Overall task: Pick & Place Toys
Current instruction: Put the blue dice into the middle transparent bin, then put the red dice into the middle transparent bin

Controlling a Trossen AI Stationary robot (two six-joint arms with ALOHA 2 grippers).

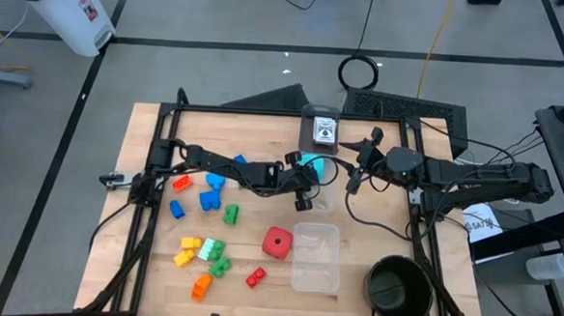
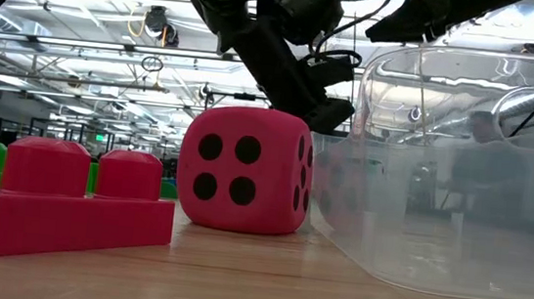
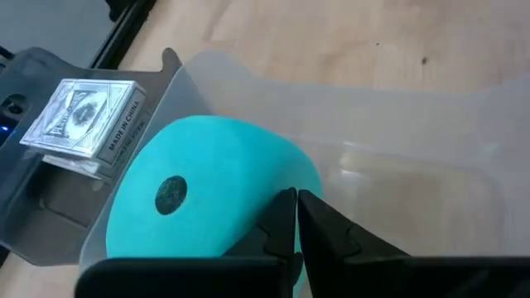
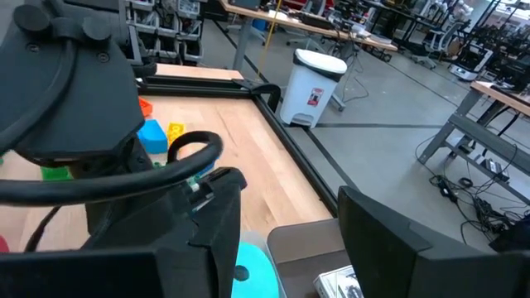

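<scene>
Clear box [image 3: 397,124] sits under the left gripper [image 3: 296,217], fingers pressed together, holding nothing. Cyan die [image 3: 207,190] lies in that box, touching the fingertips. Right gripper [image 4: 290,240] hovers above, fingers apart, holding nothing.

- Cyan die [image 3: 207,186]: one dark pip showing
- Red die [image 2: 243,170]: black pips
- Red brick [image 2: 80,200]
- Black bowl [image 1: 398,286]
- Clear box [image 1: 316,257]
- Blue brick [image 1: 209,201]
</scene>
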